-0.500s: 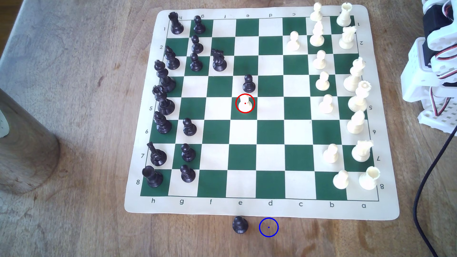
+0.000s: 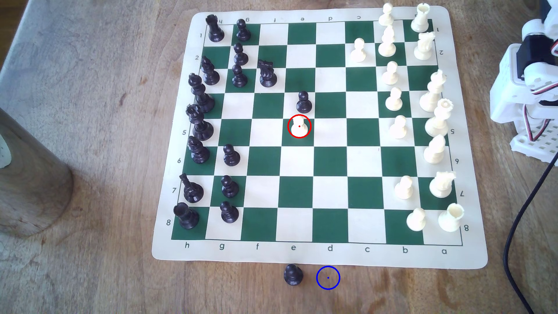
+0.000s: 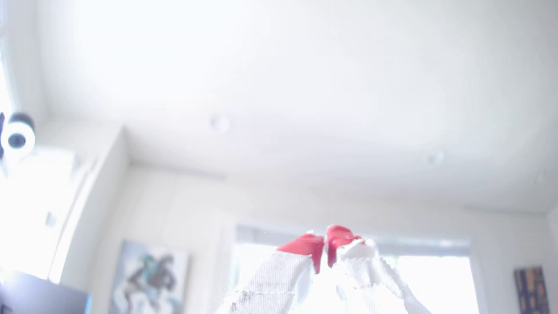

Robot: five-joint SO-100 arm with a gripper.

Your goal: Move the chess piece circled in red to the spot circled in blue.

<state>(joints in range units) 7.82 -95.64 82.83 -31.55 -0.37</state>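
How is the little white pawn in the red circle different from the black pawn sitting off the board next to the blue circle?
The white pawn is cream; the black pawn is dark. The white pawn stands on a green square near the middle of the chess mat; the black pawn stands on the bare wooden table, below the mat's lower edge. The white pawn has a red ring drawn round it; the black pawn has none. Both stand upright and share the same pawn shape.

cream pawn (image 2: 299,126) upright, red-ringed, green sq mid-board; blue-ringed spot (image 2: 328,277) bare wood below mat
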